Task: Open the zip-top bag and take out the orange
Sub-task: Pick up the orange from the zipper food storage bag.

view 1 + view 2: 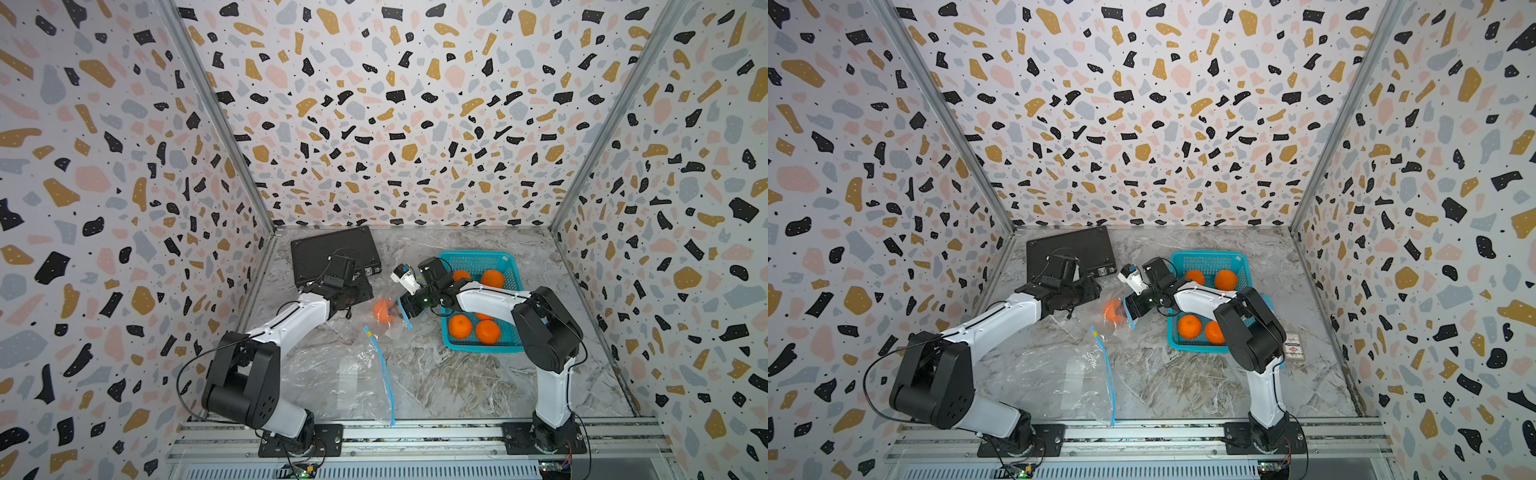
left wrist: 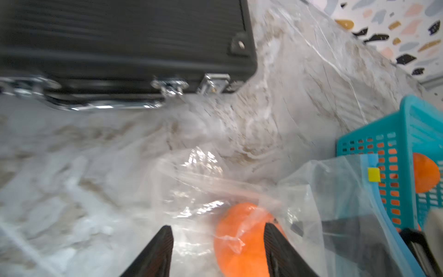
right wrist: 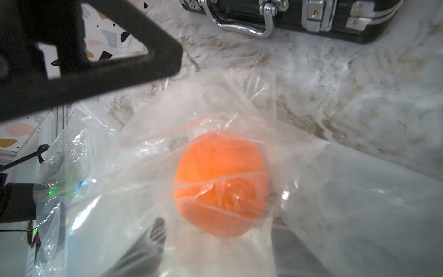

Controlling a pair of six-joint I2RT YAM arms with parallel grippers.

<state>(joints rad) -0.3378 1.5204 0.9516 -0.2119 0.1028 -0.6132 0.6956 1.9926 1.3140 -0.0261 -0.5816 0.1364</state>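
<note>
An orange [image 1: 380,311] [image 1: 1112,311] lies inside a clear zip-top bag [image 1: 392,329] on the marble table, between my two grippers. The bag's blue zip strip [image 1: 406,318] with a yellow slider [image 2: 374,174] hangs by my right gripper [image 1: 395,309]. In the right wrist view the right gripper [image 3: 215,227] is open, its fingers blurred behind plastic film, with the orange [image 3: 220,172] just ahead of the tips. My left gripper [image 2: 218,225] [image 1: 365,301] is open over the film. The orange [image 2: 242,239] lies under the plastic beside one finger [image 2: 275,244].
A teal basket [image 1: 478,254] holding several oranges stands right behind the right arm. A black case [image 1: 332,253] with chrome latches lies at the back left. A second, flat clear bag [image 1: 332,374] with a blue zip strip [image 1: 384,374] lies at the front.
</note>
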